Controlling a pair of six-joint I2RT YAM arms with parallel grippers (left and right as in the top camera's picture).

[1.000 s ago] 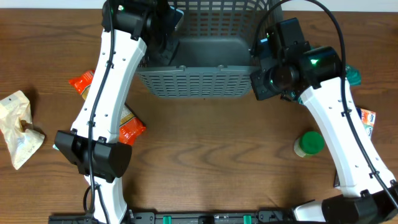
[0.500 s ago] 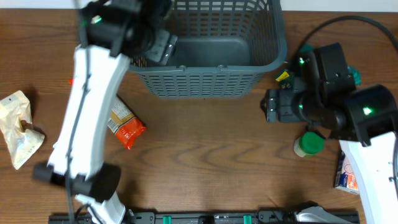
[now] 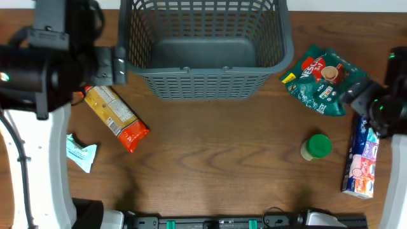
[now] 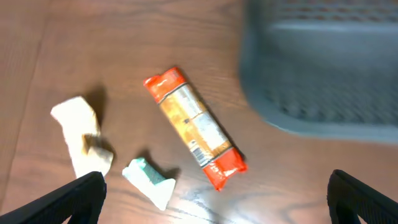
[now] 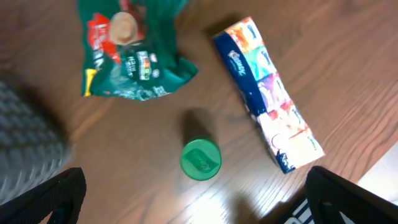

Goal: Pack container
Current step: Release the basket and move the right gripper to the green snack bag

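Observation:
The container (image 3: 203, 83), a big dark grey lattice basket, stands at the table's back centre with nothing visible inside; a blurred corner of the container (image 4: 323, 68) shows in the left wrist view. My left gripper (image 4: 217, 208) hangs high over the table left of it, open and holding nothing, above an orange and yellow snack packet (image 4: 194, 127). To the right of the basket my right gripper (image 5: 202, 208) is open and holding nothing, high above a green-lidded jar (image 5: 200, 160). The left arm (image 3: 44, 70) and the right arm (image 3: 388, 108) fill the overhead view's edges.
On the left lie the snack packet (image 3: 116, 119), a small teal packet (image 3: 81, 152) and a beige bag (image 4: 81, 134). On the right lie a green pouch (image 3: 321, 79), the jar (image 3: 316, 147) and a colourful tissue pack (image 3: 359, 159).
Both arms have pulled back from the basket's sides, left arm to the left, right arm to the right, and risen. Both grippers have gone from shut to wide open.

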